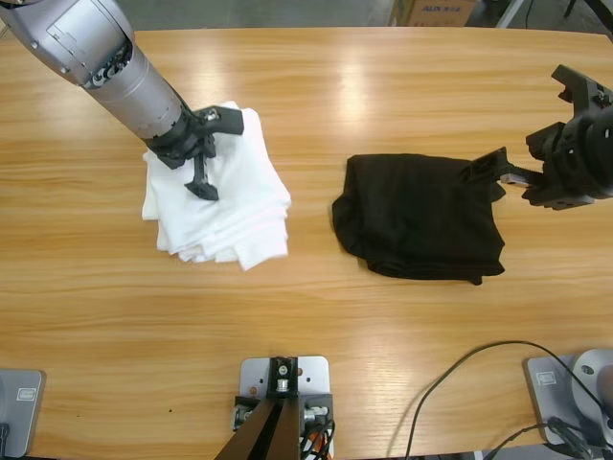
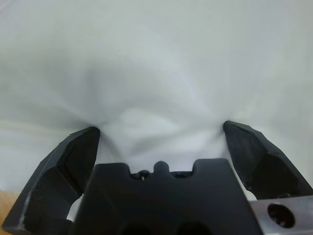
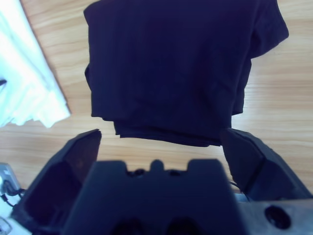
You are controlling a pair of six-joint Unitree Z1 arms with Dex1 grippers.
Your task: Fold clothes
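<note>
Left gripper (image 1: 206,153): jaws spread, pressed into the stacked white folded garments (image 1: 225,206).
Right gripper (image 1: 517,177): jaws apart, empty, at the folded black shirt (image 1: 421,220)'s edge.
Risk: closing could snag and unfold layers.

Shirt (image 1: 421,218) right of garments (image 1: 222,196)

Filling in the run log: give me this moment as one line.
left gripper: open, pressed on white garment stack | right gripper: open, at folded black shirt edge | both on wooden table, apart
</note>
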